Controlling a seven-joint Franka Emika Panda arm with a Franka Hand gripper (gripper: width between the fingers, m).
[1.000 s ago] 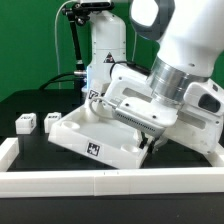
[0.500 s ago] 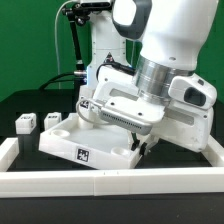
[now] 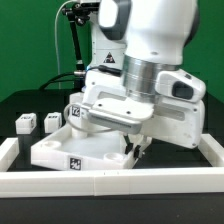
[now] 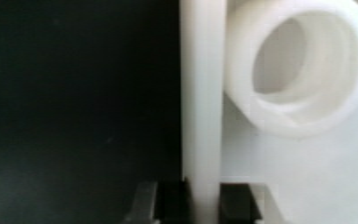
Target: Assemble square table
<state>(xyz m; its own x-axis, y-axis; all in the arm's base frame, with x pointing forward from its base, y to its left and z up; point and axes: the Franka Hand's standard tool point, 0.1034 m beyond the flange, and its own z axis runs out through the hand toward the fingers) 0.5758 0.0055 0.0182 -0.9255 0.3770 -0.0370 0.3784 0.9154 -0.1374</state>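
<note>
- Clamping the upright rim of the tabletop (image 3: 62, 150), the gripper (image 4: 197, 203) was clenched.
- Tabletop lay flat and skewed, its tagged side facing the exterior camera.

Tabletop (image 3: 80, 155) rests on the desk (image 3: 30, 105) toward the front, its near edge just behind the front bar (image 3: 110, 181). Two legs, outer leg (image 3: 24, 124) and inner leg (image 3: 51, 122), lie side by side at the exterior view's left, behind the tabletop's left corner. End effector (image 3: 134, 150) is over the tabletop's right part. Wrist view: the tabletop's wall (image 4: 201, 100) stands between the fingers (image 4: 158, 203), apparently touching both. A round socket (image 4: 309, 70) lies just beside the wall.
</note>
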